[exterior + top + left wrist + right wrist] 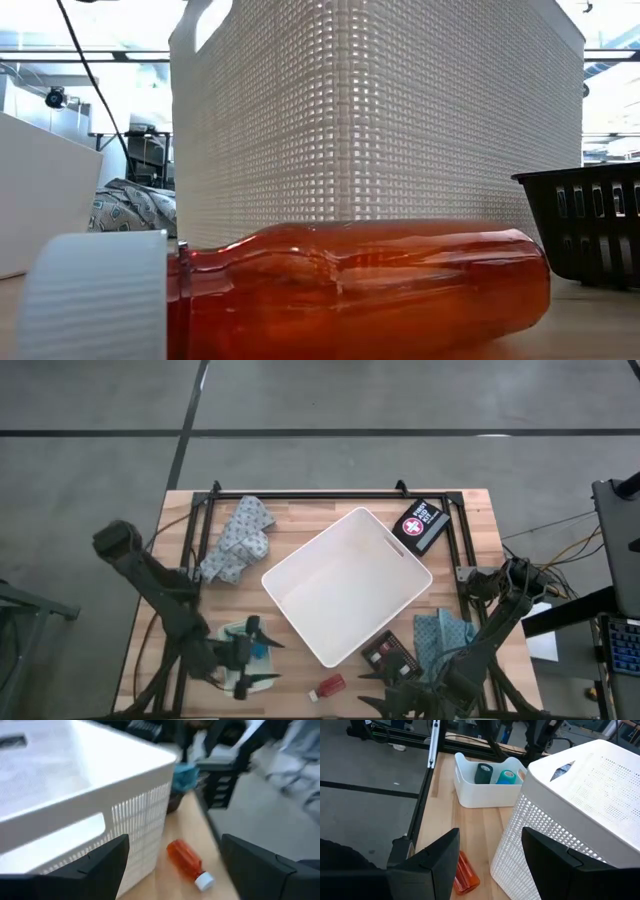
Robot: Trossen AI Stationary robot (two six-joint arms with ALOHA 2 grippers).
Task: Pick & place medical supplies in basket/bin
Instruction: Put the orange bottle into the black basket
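Note:
The large white bin (345, 585) stands askew at the table's middle, its perforated wall (380, 110) filling the low view. An orange pill bottle (328, 686) with a white cap (95, 295) lies on its side near the table's near edge, in front of the bin. My left gripper (262, 660) is open, over a small white tray, and faces the bottle (187, 862). My right gripper (385, 695) is open at the near edge, to the right of the bottle (465, 875). Neither touches anything.
The small white tray (485, 790) holds a dark green roll (482, 772) and a teal roll (507, 776). A small dark slotted basket (390, 653) and a blue cloth (440, 635) lie right of the bin. A patterned cloth (235, 540) is far left, a dark red-cross case (422, 525) far right.

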